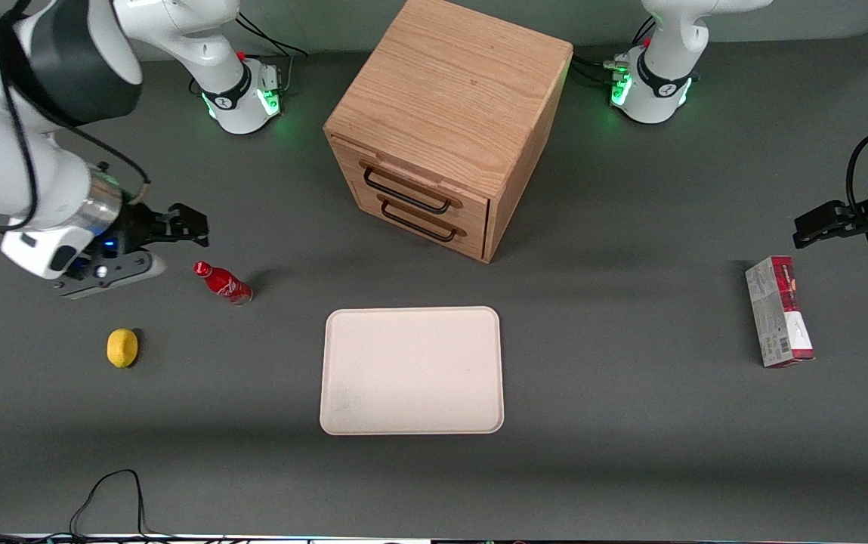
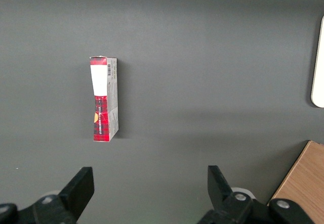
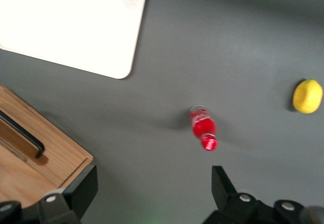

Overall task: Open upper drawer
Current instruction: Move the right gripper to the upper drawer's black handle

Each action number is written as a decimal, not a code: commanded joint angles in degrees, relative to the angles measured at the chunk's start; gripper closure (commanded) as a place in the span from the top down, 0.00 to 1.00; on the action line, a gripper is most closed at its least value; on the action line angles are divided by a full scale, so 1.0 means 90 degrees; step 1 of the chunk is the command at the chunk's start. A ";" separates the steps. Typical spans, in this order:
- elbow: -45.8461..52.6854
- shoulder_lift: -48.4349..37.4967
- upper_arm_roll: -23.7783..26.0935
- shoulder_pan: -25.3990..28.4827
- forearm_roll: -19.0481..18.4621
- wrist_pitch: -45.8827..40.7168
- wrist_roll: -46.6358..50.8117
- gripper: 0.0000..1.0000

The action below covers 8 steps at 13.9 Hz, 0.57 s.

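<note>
We see the gripper (image 1: 190, 225) hovering above the table toward the working arm's end, fingers (image 3: 81, 191) spread apart and holding nothing — a red bottle (image 1: 223, 282) stands just beside it, a lemon (image 1: 122, 347) nearer the front camera. The upper drawer (image 1: 411, 187) sits closed in the oak cabinet (image 1: 449, 106) at mid-table, well apart from the gripper — its black handle (image 1: 406, 194) untouched. A white tray (image 1: 412, 371) lies in front of the cabinet.
</note>
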 commanded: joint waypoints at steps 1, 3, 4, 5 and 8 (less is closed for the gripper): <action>0.0328 0.0236 -0.0030 0.0522 0.0068 -0.0063 0.0532 1.00; 0.0367 0.0304 -0.0030 0.0835 0.0107 -0.0063 0.0777 1.00; 0.0387 0.0344 -0.0020 0.0982 0.0117 -0.0063 0.0807 1.00; 0.0377 0.0412 -0.0030 0.1176 0.0107 -0.0053 0.0855 1.00; 0.0406 0.0665 -0.0020 0.1354 0.0127 -0.0043 0.0973 1.00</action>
